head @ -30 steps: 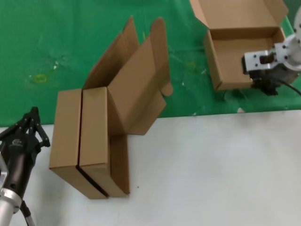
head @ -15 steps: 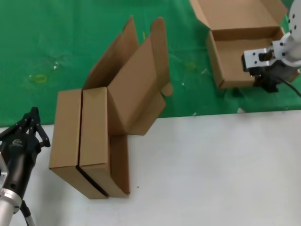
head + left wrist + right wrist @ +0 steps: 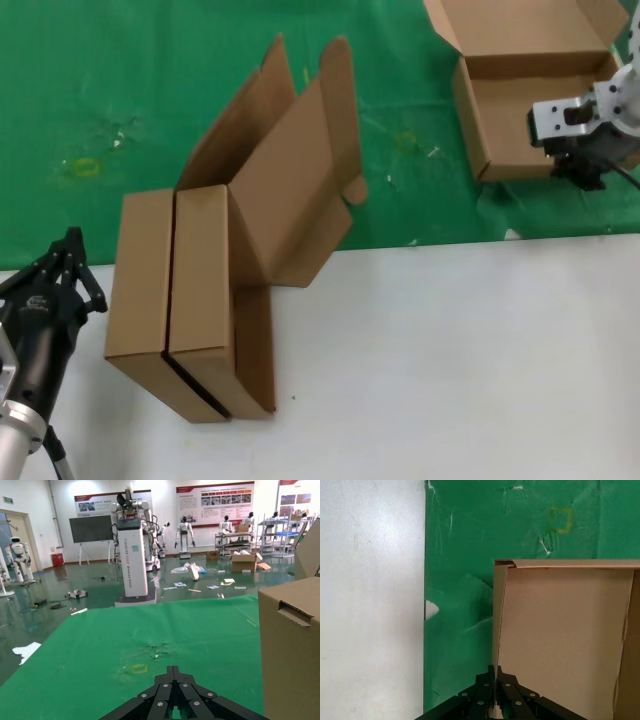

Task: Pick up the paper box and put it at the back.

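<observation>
The paper box (image 3: 530, 100) lies open on the green cloth of the back (image 3: 150, 100) at the far right, its lid folded back. My right gripper (image 3: 578, 172) is shut on the box's near wall. In the right wrist view the gripper (image 3: 494, 669) pinches that thin wall, with the box's brown inside (image 3: 560, 640) on one side and green cloth (image 3: 465, 555) on the other. My left gripper (image 3: 68, 240) hangs shut and empty at the near left, beside the other boxes; the left wrist view shows its tips (image 3: 173, 669) closed over the cloth.
Two more cardboard boxes (image 3: 170, 300) stand on edge across the border of cloth and white tabletop (image 3: 450, 360), their lids (image 3: 290, 170) raised towards the back. One of them fills the side of the left wrist view (image 3: 290, 650).
The right gripper has moved right and a little farther back, dragging the open paper box with it across the green cloth. The left arm has not moved.
</observation>
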Motion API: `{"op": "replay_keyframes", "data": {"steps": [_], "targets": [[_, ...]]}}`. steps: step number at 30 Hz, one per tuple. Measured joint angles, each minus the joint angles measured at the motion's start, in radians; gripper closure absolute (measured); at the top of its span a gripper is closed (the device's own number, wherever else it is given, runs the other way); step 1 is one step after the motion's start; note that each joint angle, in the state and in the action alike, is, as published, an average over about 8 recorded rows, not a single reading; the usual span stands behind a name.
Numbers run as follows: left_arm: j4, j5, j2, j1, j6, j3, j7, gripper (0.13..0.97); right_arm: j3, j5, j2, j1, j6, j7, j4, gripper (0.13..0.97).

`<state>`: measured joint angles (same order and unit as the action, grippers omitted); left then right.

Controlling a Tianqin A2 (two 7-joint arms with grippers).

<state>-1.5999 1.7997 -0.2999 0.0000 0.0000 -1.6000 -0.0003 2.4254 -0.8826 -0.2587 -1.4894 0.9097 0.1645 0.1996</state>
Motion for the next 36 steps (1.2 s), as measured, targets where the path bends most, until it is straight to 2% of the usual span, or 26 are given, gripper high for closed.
{"op": "replay_keyframes", "data": {"steps": [13, 22, 31, 36], "targets": [[0.0, 0.0, 0.0, 0.0, 0.0, 0.0, 0.0, 0.953, -0.005, -0.01, 0.016, -0.016, -0.046, 0.036, -0.062, 0.947], [0.0, 0.0, 0.0, 0.0, 0.0, 0.0, 0.0, 0.953, -0.005, -0.01, 0.016, -0.016, -0.046, 0.036, -0.062, 0.897], [0.0, 0.0, 0.0, 0.0, 0.0, 0.0, 0.0, 0.953, -0.005, -0.01, 0.016, -0.016, -0.046, 0.036, -0.062, 0.776], [0.0, 0.0, 0.0, 0.0, 0.0, 0.0, 0.0, 0.953, -0.005, -0.01, 0.016, -0.016, -0.046, 0.036, -0.062, 0.657]]}}
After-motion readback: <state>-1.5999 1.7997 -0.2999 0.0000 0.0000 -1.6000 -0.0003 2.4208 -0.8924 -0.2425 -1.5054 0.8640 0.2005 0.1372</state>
